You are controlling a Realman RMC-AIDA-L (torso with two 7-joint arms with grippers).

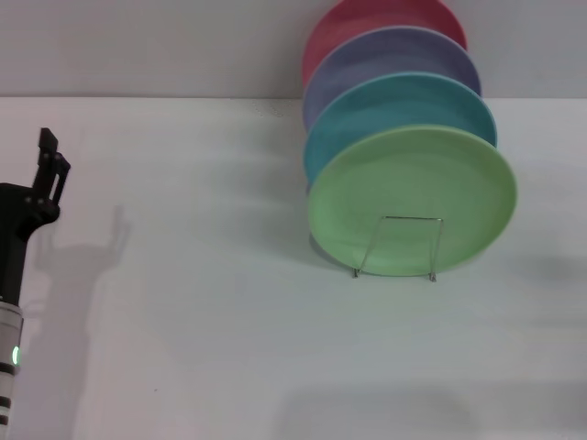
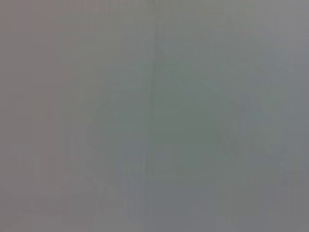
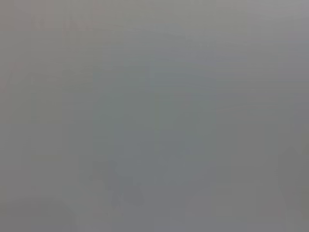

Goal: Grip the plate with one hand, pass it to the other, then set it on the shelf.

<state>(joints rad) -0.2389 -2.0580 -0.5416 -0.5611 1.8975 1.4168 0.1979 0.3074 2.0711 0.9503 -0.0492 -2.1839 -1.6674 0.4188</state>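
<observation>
Standing tilted on edge at the front of the shelf (image 1: 398, 246), the light green plate (image 1: 413, 197) is being held up by the thin wire loops. Behind it, a turquoise plate (image 1: 385, 112), a lavender plate (image 1: 390, 60) and a red plate (image 1: 367, 20) are being kept in a row. Well apart, at the white counter's (image 1: 202, 302) left edge, the left hand (image 1: 48, 170) is being held raised and empty; its fingers are open.
</observation>
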